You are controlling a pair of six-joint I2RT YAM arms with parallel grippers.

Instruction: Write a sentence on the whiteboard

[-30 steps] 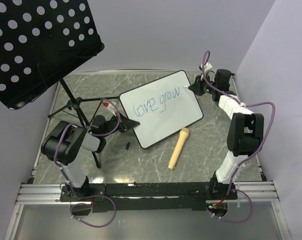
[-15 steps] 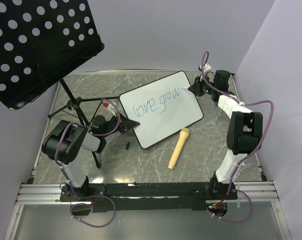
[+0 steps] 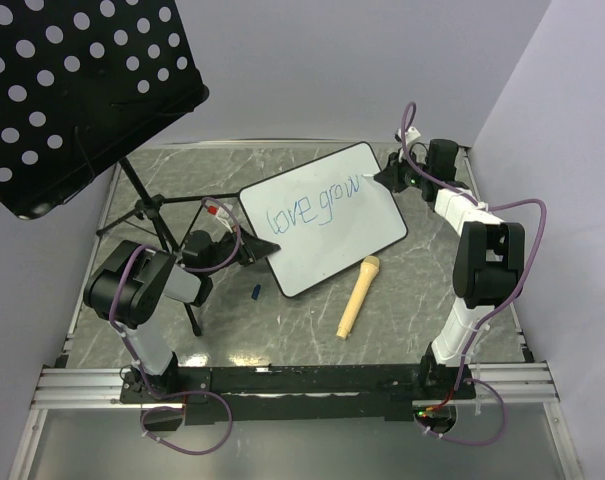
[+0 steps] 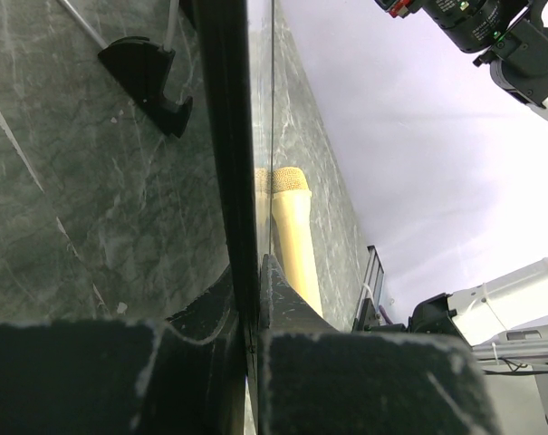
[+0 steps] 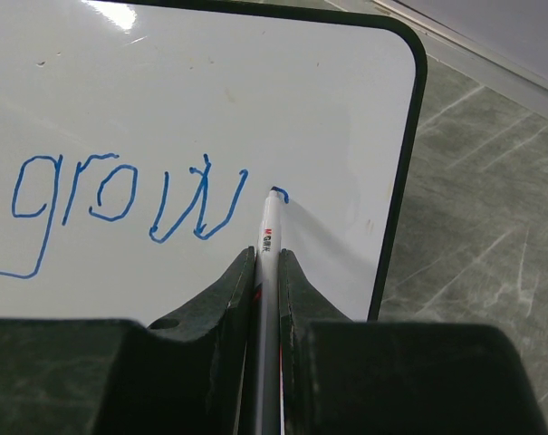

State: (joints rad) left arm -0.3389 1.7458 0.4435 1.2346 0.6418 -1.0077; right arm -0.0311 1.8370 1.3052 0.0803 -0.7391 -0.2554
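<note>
Above: the whiteboard [image 3: 347, 240] sits near the desk's far edge, the sentence [image 3: 312, 210] at "love grow". Left wrist: my left hand [image 4: 252, 272] pinches its rim; a slip would skew letters. Right wrist: my right hand [image 5: 266, 258] pinches the marker [image 5: 272, 213]; I fear the line overruns the board's edge.

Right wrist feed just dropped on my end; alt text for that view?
The right gripper holds a white marker, tip at the whiteboard just right of the blue letters "grow", with a small blue mark at the tip. The board's rounded black-rimmed corner and grey marble table show beyond.
</note>
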